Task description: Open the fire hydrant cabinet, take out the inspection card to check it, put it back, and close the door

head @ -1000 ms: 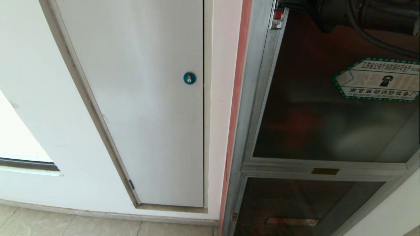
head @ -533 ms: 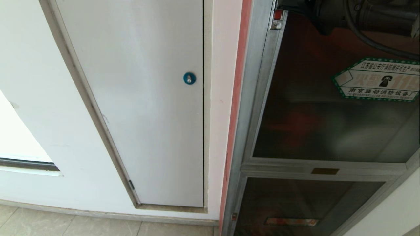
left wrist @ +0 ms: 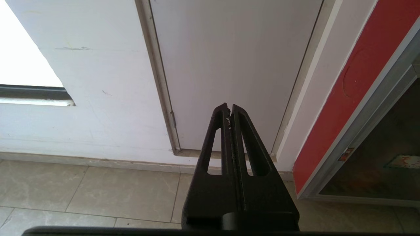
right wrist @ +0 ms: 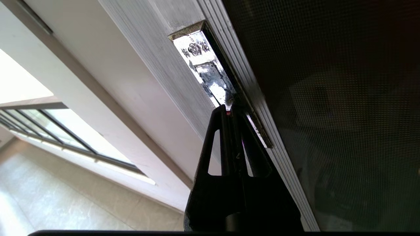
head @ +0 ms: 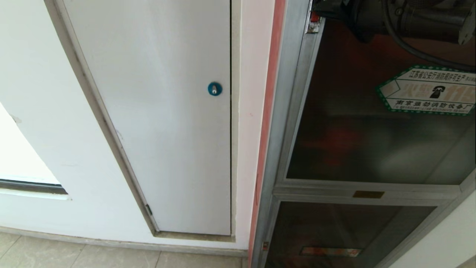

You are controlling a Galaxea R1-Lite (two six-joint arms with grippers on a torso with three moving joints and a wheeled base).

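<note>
- White wall, a plain white panel door [head: 160, 123] with a round blue lock [head: 214, 88], and pale floor tiles [left wrist: 82, 193] frame your scene; the fire hydrant cabinet [head: 277, 156] stands beside them in its silver frame.
- Your right gripper [right wrist: 229, 109] is pinched fully together and holds nothing; its tips sit at the shiny metal latch [right wrist: 210, 78] set in the frame.
- Directly beside those tips runs the door [head: 372, 141], closed, dark tinted glass with a green-edged hexagonal sticker [head: 427, 91]; its long axis is upright, its face turned toward you.
- Expect the door to be stiff and fairly heavy, its glass fragile and slick; work the latch and metal edge, never the pane.
- Your left gripper [left wrist: 229, 108] is likewise closed and empty, idle, aimed at the foot of the white panel door.
- No inspection card shows; presumably it lies behind the glass.
</note>
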